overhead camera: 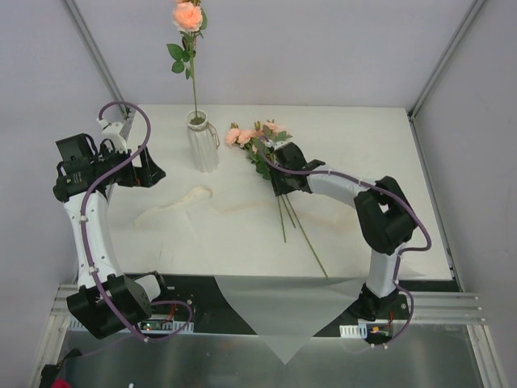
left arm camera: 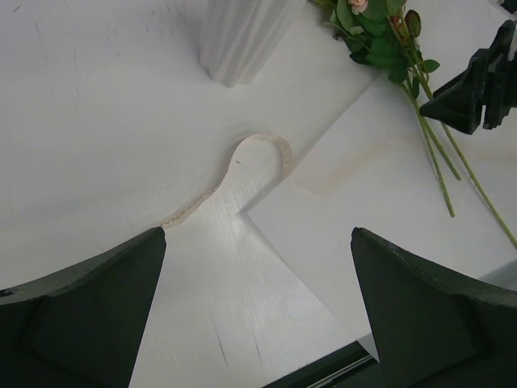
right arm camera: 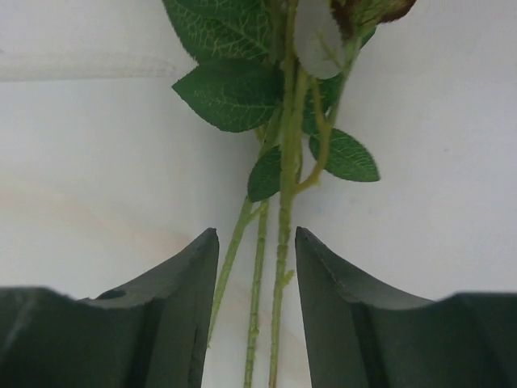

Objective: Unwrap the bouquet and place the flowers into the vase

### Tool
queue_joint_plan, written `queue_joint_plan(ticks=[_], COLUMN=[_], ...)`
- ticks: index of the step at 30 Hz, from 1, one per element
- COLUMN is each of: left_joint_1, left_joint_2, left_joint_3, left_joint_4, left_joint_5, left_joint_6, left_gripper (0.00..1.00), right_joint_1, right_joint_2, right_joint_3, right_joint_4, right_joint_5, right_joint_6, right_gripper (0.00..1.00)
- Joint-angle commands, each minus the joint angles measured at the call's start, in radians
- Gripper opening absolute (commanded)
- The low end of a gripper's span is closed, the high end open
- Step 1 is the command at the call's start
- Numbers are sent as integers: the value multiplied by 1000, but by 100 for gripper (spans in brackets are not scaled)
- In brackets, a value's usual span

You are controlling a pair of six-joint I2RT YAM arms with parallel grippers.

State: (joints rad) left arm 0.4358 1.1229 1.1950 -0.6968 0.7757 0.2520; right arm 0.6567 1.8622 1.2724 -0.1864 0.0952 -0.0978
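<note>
The white ribbed vase (overhead camera: 203, 149) (left arm camera: 242, 36) stands at the back of the table and holds one upright peach rose (overhead camera: 187, 16). The other flowers (overhead camera: 257, 139) (left arm camera: 380, 40) lie flat to its right, unwrapped, stems (overhead camera: 292, 220) pointing toward me. My right gripper (overhead camera: 281, 176) (right arm camera: 256, 234) is low over them, jaws apart, with three green stems (right arm camera: 283, 242) running loosely between the fingers. At the left, my left gripper (overhead camera: 149, 171) (left arm camera: 257, 234) hangs wide open with nothing in it.
The cream ribbon (overhead camera: 174, 206) (left arm camera: 262, 145) lies loose left of centre. The white wrapping sheet (overhead camera: 283, 311) (left arm camera: 380, 210) is spread flat and overhangs the table's near edge. White walls close in the table's back and sides.
</note>
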Motion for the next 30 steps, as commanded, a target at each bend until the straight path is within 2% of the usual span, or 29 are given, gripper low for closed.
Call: queue_joint_plan(ticks=[1, 6, 20, 23, 27, 30], left_joint_1=[4, 1, 4, 4, 3, 4], left_joint_2=[-18, -25, -17, -15, -14, -17], left_joint_3=[-8, -17, -21, -20, -21, -20], left_joint_4=[-12, -13, -13, -13, -12, -13], left_joint_5=[17, 13, 16, 16, 17, 16], left_joint_6=[20, 26, 24, 24, 20, 20], left_gripper=[99, 99, 99, 99, 99, 99], right_joint_1=[1, -12, -55, -54, -54, -54], right_joint_2=[58, 92, 114, 132, 152, 166], right_joint_3=[97, 160, 156, 163, 173, 183], right_joint_4=[-107, -159, -160, -159, -151, -145], right_joint_5=[-46, -20, -17, -20, -22, -37], right_joint_6=[-14, -22, -54, -52, -48, -39], right_gripper=[48, 48, 40, 36, 24, 23])
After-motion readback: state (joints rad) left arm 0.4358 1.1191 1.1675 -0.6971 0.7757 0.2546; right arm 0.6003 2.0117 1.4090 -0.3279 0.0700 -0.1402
